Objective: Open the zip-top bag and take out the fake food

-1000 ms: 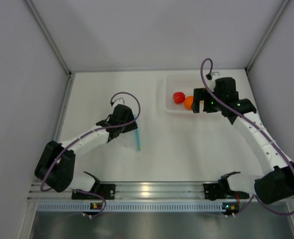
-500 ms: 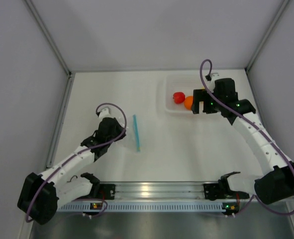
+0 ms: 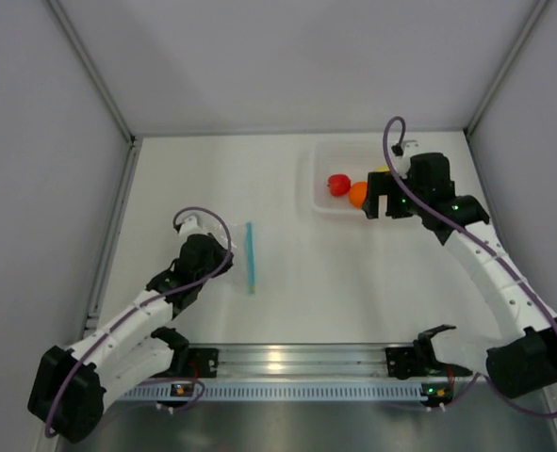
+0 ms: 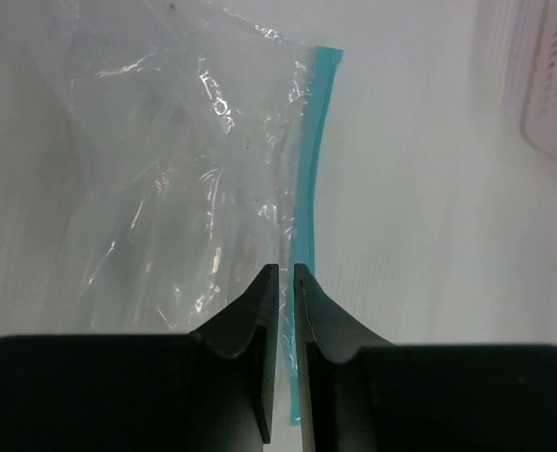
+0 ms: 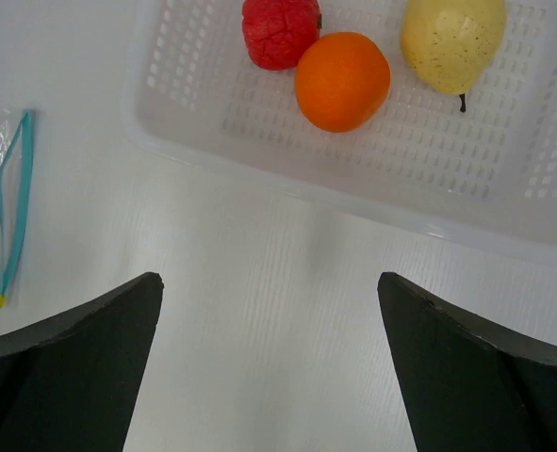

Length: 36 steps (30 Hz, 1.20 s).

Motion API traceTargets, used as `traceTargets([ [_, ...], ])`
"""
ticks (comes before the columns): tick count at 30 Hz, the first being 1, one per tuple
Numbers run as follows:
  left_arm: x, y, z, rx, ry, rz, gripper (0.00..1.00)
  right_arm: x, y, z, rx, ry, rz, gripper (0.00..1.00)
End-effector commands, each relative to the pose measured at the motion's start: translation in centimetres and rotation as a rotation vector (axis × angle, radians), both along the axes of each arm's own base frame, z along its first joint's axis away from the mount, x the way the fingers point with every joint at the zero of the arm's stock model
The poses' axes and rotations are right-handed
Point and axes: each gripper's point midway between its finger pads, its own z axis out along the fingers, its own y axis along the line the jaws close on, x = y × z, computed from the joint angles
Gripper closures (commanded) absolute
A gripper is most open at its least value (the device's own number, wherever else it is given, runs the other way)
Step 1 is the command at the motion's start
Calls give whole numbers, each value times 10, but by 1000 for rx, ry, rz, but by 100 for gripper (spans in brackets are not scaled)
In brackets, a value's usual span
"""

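Observation:
The zip-top bag (image 3: 236,256) lies empty and flat on the table, its light blue zip strip (image 3: 250,256) along its right edge. My left gripper (image 3: 223,258) is nearly shut above the bag next to the strip; in the left wrist view the jaws (image 4: 286,275) hold nothing. The red fruit (image 5: 280,30), orange fruit (image 5: 342,81) and yellow pear (image 5: 450,40) sit in the white perforated tray (image 5: 212,104). My right gripper (image 5: 269,278) is open and empty, just in front of the tray (image 3: 316,165).
The tray stands at the back right; its corner shows in the left wrist view (image 4: 551,85). Grey walls enclose the table on three sides. A metal rail (image 3: 278,358) runs along the near edge between the arm bases.
My left arm has pulled back toward its base and to the left, dragging the bag's zip strip a little left. The right gripper has stayed by the tray.

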Motion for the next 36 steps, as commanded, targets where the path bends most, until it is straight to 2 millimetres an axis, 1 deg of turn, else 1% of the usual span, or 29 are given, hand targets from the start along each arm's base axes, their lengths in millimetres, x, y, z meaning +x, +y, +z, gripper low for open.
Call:
traceTargets([
  [1, 17, -18, 56, -48, -136, -86, 81, -4, 7, 44, 80, -170, 14, 1],
  [2, 18, -19, 63, -40, -140, -95, 79, -8, 7, 46, 90, -180, 21, 1],
  [3, 20, -20, 72, -33, -153, -106, 77, -14, 6, 56, 106, -209, 23, 1],
  [4, 26, -23, 94, -21, -198, -129, 70, -17, 5, 60, 109, -221, 23, 1],
  [5, 27, -23, 101, -8, -204, -135, 66, -21, 4, 61, 114, -223, 23, 1],
  [6, 26, -21, 102, 14, -189, -133, 59, -28, 2, 69, 119, -250, 25, 1],
  [7, 28, -18, 111, 42, -202, -138, 49, -32, 0, 71, 119, -257, 21, 1],
  [8, 32, -15, 128, 54, -228, -122, 42, -36, -3, 71, 115, -260, 13, 0],
  [9, 29, -9, 128, 93, -210, -119, 37, -44, -7, 80, 124, -294, 8, 1],
  [10, 29, -6, 135, 109, -217, -115, 32, -49, -9, 82, 128, -304, 2, 1],
  [11, 31, -1, 153, 121, -247, -90, 21, -52, -14, 83, 124, -315, -16, 1],
  [12, 26, 7, 154, 159, -236, -86, 17, -62, -19, 90, 128, -341, -26, 1],
  [13, 24, 11, 161, 172, -247, -80, 16, -66, -22, 92, 129, -352, -35, 1],
  [14, 22, 16, 168, 189, -254, -69, 9, -70, -28, 93, 121, -362, -55, 1],
  [15, 20, 22, 183, 215, -288, -61, 3, -79, -33, 95, 116, -368, -68, 1],
  [17, 13, 32, 191, 257, -292, -60, 3, -86, -41, 96, 105, -376, -92, 1],
  [18, 11, 38, 203, 284, -319, -54, 2, -93, -45, 99, 104, -389, -101, 1],
  [19, 4, 43, 207, 301, -324, -55, 2, -98, -48, 96, 95, -384, -107, 1],
  [22, -8, 60, 221, 348, -362, -29, 2, -112, -61, 96, 70, -397, -139, 0],
  [23, -18, 67, 228, 353, -385, -21, 2, -116, -65, 97, 64, -405, -152, 1],
  [24, -22, 72, 231, 365, -397, -16, 2, -122, -69, 101, 66, -427, -163, 1],
  [26, -34, 81, 239, 369, -437, -5, 2, -131, -77, 101, 49, -430, -183, 1],
  [27, -39, 84, 241, 390, -456, -14, 2, -137, -80, 103, 36, -447, -174, 0],
  [28, -41, 90, 239, 408, -457, 2, 2, -141, -82, 103, 26, -456, -171, 1],
  [29, -49, 97, 244, 408, -487, 21, 2, -144, -87, 102, 4, -459, -179, 1],
  [30, -52, 102, 243, 427, -491, 30, 2, -149, -92, 103, -2, -472, -193, 1],
  [33, -66, 116, 247, 421, -524, 75, 2, -159, -99, 105, -6, -496, -210, 1],
  [35, -73, 120, 250, 414, -539, 83, 2, -163, -104, 107, -15, -504, -225, 1],
  [36, -78, 122, 256, 399, -560, 91, 2, -166, -106, 106, -19, -504, -234, 1],
])
